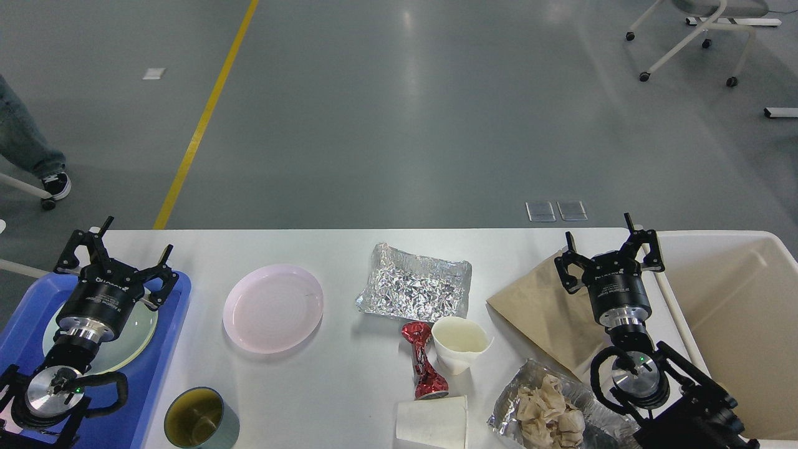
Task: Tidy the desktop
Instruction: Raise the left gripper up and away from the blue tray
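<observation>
The white desktop (349,386) carries a pink plate (273,307), a crumpled foil sheet (414,289), a crushed red can (423,360), a white paper cup (460,343), a second paper cup on its side (432,421), a foil wrap with crumpled tissue (547,413), a brown paper bag (545,310) and a green mug (201,419). My left gripper (113,249) is open and empty above the blue tray (159,349), over a pale green plate (124,340). My right gripper (608,240) is open and empty above the brown bag.
A cream bin (735,312) stands at the desktop's right end. The blue tray sits at the left end. Beyond the far edge is grey floor with a yellow line (202,118), a person's foot (55,184) and a chair base (692,37).
</observation>
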